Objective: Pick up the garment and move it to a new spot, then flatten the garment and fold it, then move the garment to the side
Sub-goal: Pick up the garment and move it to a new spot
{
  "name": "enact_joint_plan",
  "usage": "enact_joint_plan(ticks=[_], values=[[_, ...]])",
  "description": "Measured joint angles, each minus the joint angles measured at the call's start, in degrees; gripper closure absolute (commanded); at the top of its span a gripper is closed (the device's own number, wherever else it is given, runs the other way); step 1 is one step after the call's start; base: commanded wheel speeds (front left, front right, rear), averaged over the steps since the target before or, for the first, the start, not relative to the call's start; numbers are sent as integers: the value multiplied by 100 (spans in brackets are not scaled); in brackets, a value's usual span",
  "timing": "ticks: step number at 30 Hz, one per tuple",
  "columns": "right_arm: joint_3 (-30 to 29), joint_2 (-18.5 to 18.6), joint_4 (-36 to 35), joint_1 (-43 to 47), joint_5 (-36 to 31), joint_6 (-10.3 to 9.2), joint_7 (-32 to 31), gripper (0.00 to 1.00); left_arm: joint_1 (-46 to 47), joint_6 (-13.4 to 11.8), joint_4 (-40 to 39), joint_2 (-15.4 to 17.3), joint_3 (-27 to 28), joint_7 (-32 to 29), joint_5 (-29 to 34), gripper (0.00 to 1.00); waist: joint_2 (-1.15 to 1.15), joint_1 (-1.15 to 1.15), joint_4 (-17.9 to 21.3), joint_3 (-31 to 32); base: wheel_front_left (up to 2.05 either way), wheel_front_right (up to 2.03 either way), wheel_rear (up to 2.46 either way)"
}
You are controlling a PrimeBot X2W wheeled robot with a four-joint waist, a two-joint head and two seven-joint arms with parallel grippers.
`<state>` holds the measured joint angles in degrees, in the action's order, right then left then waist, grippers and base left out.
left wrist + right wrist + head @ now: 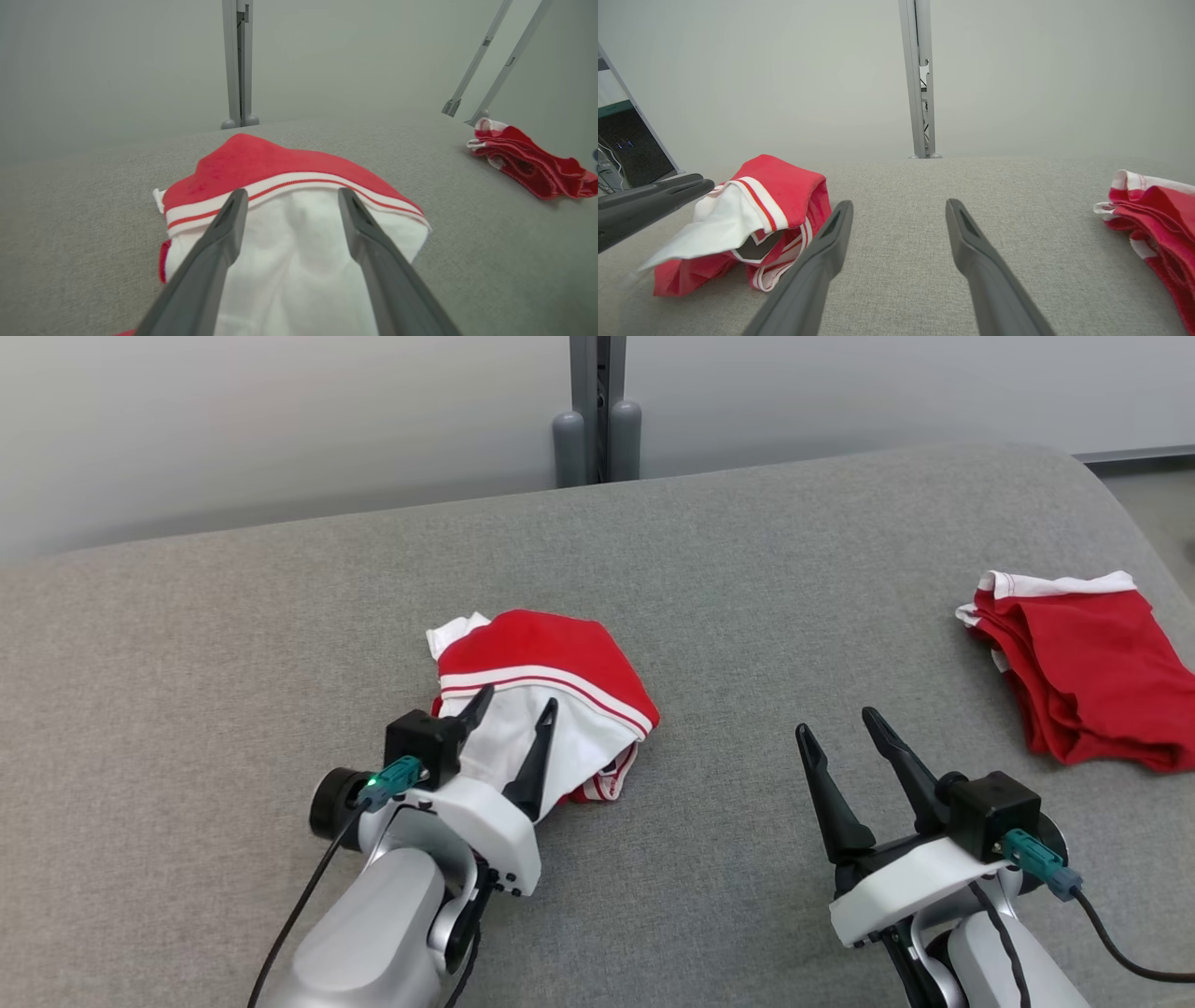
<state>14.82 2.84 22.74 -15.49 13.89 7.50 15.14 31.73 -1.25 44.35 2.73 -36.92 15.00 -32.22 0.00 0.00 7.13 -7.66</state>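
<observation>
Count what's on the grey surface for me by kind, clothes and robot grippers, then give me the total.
Garments: 2 (middle garment, right garment)
Grippers: 2 (left gripper, right gripper)
Total: 4
</observation>
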Motion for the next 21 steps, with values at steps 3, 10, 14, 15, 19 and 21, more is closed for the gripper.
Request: enact_joint_plan(ticks=[3,10,14,15,19,21], values=[[-51,-2,-2,37,10,0,0,0,-181,-108,-194,47,316,9,238,0,0,0,-51,69,0,0,0],[-118,-4,27,196,24,0,-1,0,-1137,-345,-1123,392,1494,9,900,0,0,0,-215,331,0,0,0],[-152,-4,52,272,24,0,0,0,-1729,-352,-1564,459,2058,9,1243,0,0,0,-295,477,0,0,0],[-155,-5,56,312,24,0,-1,0,-1872,-337,-1646,453,2187,9,1312,0,0,0,-312,518,0,0,0],[-154,-4,75,412,29,0,0,0,-2373,-285,-1919,392,2666,9,1559,0,0,0,-381,654,0,0,0],[-135,-4,93,443,35,0,0,0,-2596,-238,-2009,354,2850,9,1683,0,0,0,-408,702,0,0,0]])
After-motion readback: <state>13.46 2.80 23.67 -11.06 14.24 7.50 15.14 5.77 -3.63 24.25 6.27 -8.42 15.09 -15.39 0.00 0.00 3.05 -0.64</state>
